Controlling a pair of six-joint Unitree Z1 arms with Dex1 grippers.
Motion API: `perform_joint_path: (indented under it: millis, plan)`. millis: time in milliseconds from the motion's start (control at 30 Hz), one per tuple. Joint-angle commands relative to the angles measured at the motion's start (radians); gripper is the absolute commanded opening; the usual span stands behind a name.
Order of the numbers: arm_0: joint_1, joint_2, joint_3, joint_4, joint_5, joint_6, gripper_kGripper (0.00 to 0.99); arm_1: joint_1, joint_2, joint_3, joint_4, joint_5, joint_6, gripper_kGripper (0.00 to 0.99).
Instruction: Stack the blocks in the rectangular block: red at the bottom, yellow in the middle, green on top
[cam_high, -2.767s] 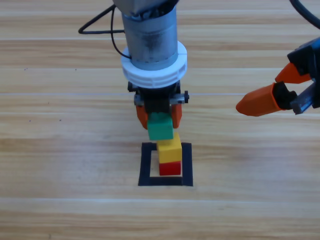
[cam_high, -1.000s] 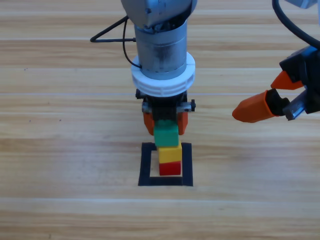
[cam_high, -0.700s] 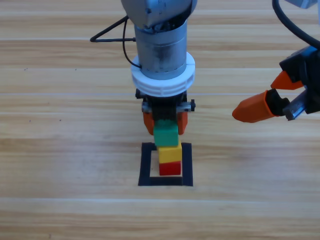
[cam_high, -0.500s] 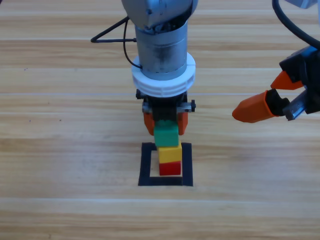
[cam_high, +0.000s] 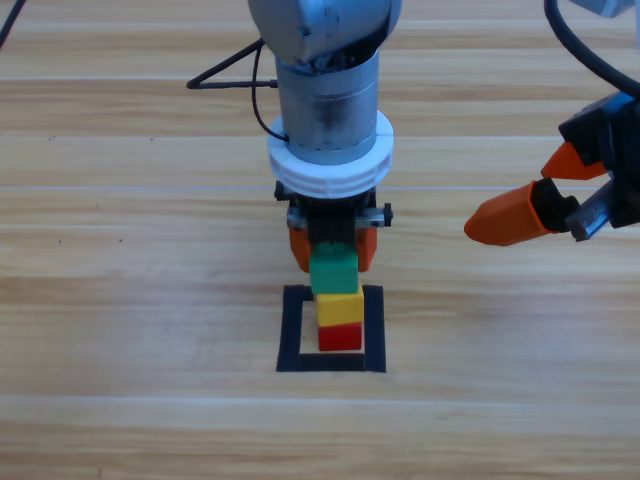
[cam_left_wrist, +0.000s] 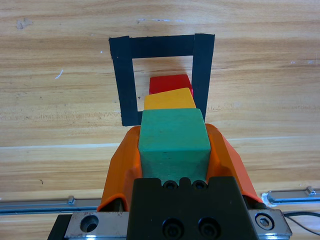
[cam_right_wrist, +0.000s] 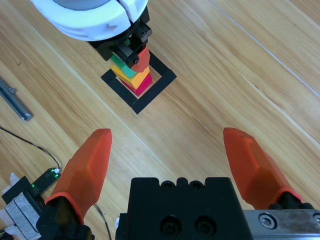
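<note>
The green cube (cam_high: 333, 271) sits on the yellow cube (cam_high: 339, 307), which rests on the red cube (cam_high: 340, 336), all three stacked inside the black tape outline (cam_high: 291, 330) on the bench (cam_high: 130, 300). The left pincer (cam_left_wrist: 173, 150) is clenched on the green cube, one orange jaw against each side. The right pincer (cam_high: 520, 213) hangs well apart at the right edge, jaws spread wide and grasping nothing.

Overhead and both wrist views share the stack (cam_high: 337, 303)
</note>
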Motion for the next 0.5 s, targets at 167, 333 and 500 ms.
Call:
perform_joint_path:
  millis: [167,333,500]
  plan:
    - [-0.027,0.018,0.026,0.007,0.022,0.015,0.990,-0.028,0.033,0.027,-0.009,0.015,-0.008,0.983]
    - [-0.027,0.005,0.032,0.007,0.025,0.018,0.990,-0.028,0.033,0.029,-0.009,0.017,-0.008,0.983]
    - [-0.027,-0.030,0.038,0.007,0.025,0.027,0.990,-0.028,0.033,0.027,-0.011,0.017,-0.008,0.983]
